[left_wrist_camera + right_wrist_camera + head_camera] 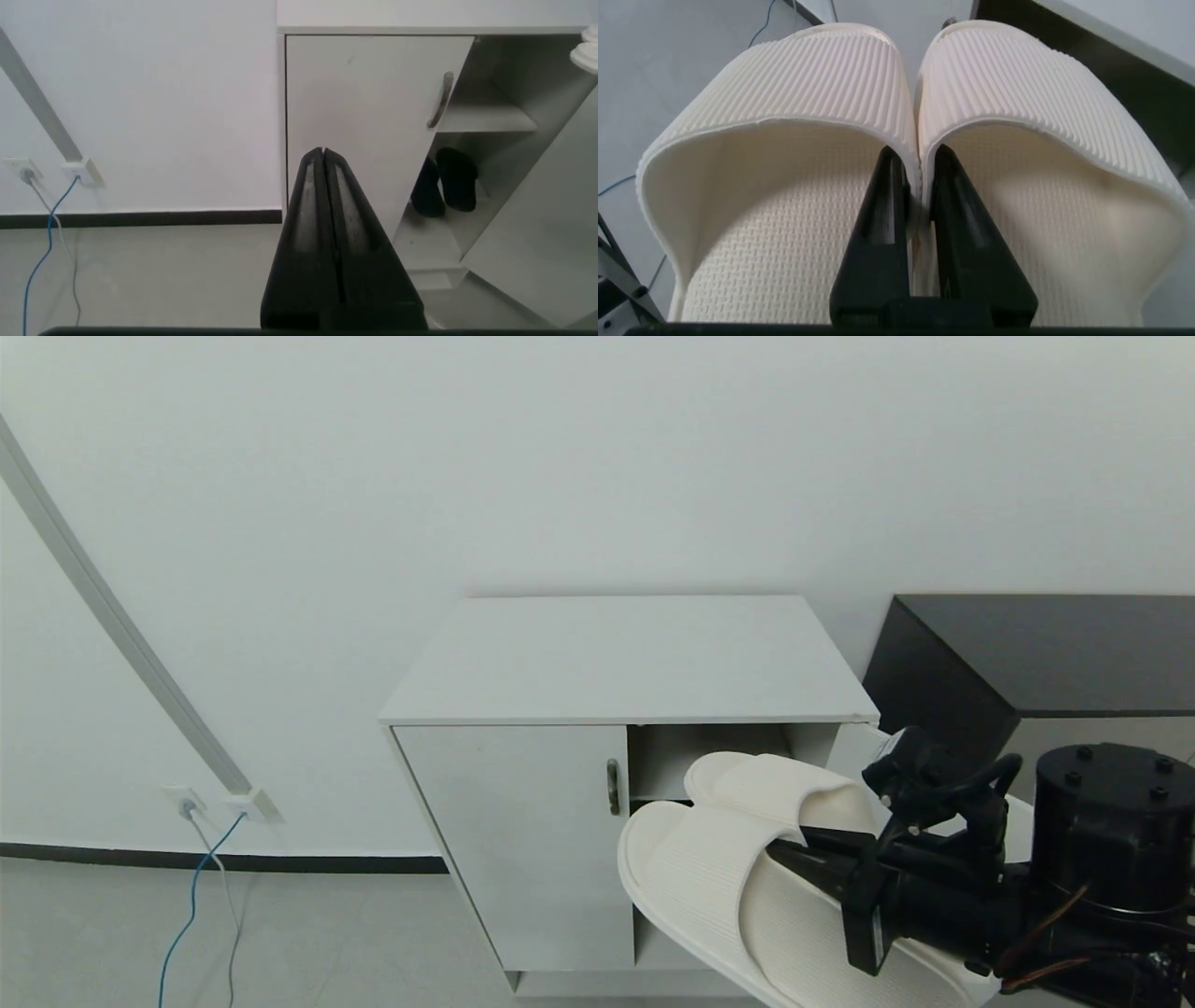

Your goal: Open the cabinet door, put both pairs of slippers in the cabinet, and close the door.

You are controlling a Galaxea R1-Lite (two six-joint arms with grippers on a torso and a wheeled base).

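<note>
A sparse indoor test room, more lab than home: bare white wall (597,457) crossed by a slanting cable duct (112,616), wall sockets (184,800) trailing loose cables (191,905), black skirting strip (224,861), grey floor (280,933), a plain white cabinet (616,658) beside a black unit (1027,653).

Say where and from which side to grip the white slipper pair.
Pinch the touching inner walls of the white slippers, coming from the open heel ends; side by side, those walls form one thin ridge, as the right end effector shows.
</note>
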